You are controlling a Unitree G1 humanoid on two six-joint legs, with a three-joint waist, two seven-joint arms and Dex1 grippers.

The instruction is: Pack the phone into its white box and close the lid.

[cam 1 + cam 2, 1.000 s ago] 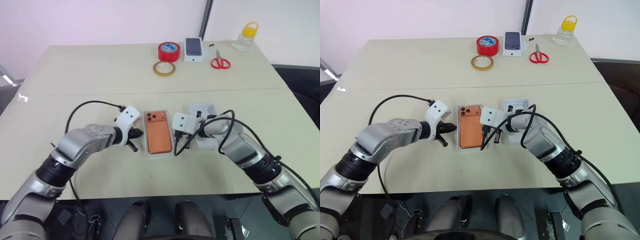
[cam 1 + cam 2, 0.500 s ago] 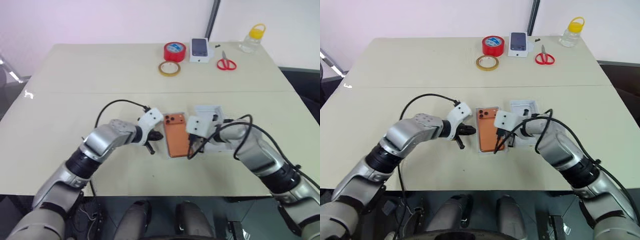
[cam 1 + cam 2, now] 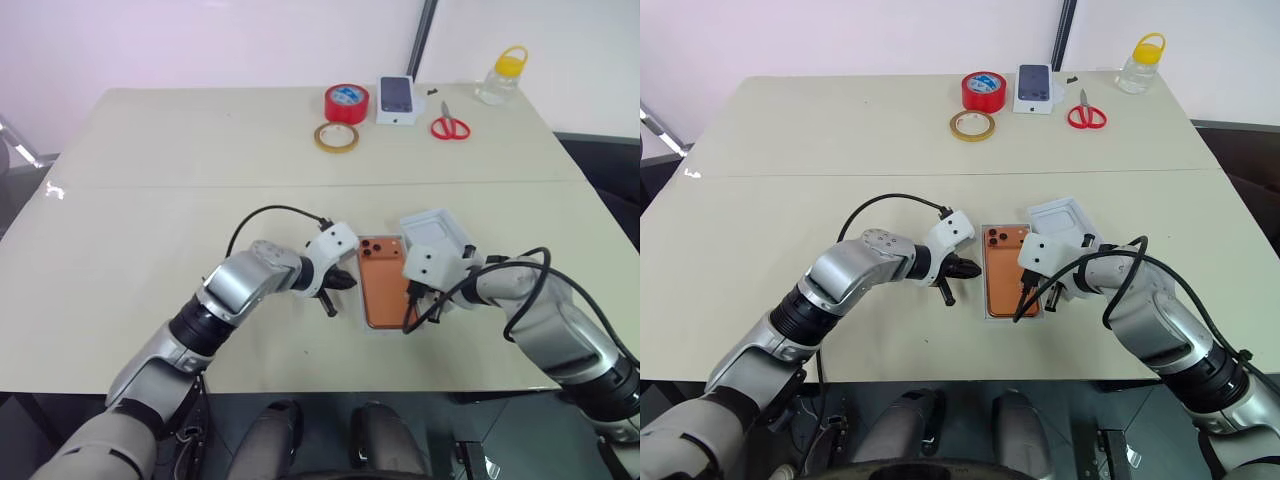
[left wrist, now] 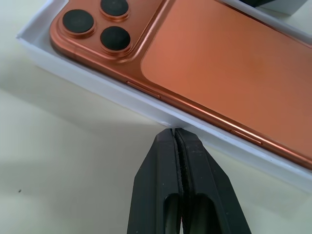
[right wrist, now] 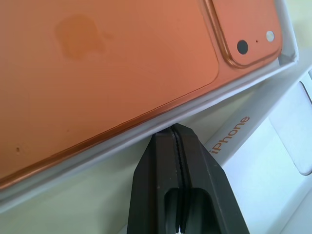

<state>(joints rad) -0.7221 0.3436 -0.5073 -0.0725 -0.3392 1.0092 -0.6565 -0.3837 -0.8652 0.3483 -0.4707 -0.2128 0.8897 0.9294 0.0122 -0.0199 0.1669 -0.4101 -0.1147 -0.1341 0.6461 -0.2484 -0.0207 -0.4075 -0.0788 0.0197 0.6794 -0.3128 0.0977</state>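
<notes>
Both pairs of jaws are being kept pressed shut, empty: the left gripper [image 4: 174, 131] against one long wall of the white box [image 4: 146, 105], the right gripper [image 5: 173, 127] against the other. The phone [image 3: 382, 285] lies inside, lenses up, on the table [image 3: 200, 150]; the lid [image 3: 437, 233] is being leaned beside.

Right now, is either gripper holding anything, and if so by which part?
Nothing is held. Both grippers are shut on nothing: the left gripper meets one long side wall of the white box, the right gripper the opposite wall, with the phone inside.
</notes>
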